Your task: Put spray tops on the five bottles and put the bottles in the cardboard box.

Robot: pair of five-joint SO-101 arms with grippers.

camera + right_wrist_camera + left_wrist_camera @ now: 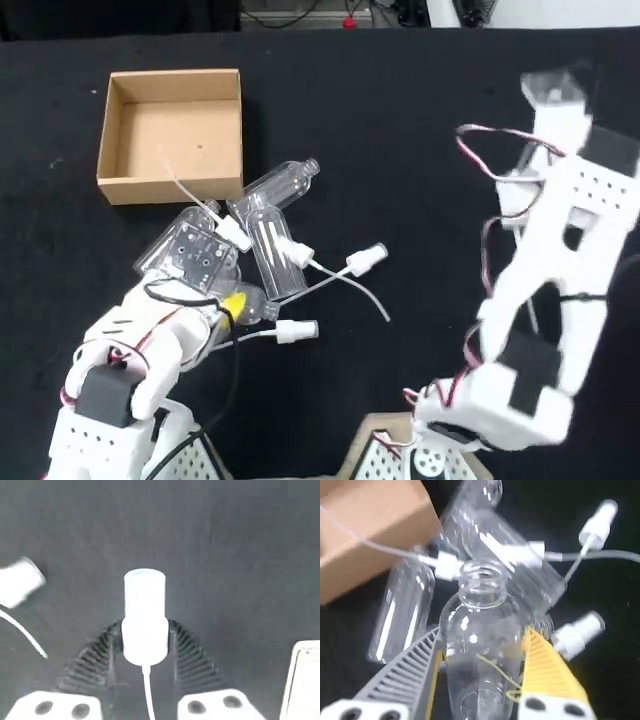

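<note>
Bottle of clear plastic sits clenched between the grey and yellow fingers of my left claw, its neck open and uncapped. Other clear bottles lie just beyond it, near the brown cardboard box at the far left, with loose white spray tops beside them on the black table. My right claw is grasping a white spray top, its thin tube running back between the fingers.

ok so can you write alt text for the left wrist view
The left hand grips a clear uncapped bottle between its grey and yellow fingers. Behind it on the black table lie more clear bottles, white spray tops with thin tubes, and a corner of the cardboard box.
</note>
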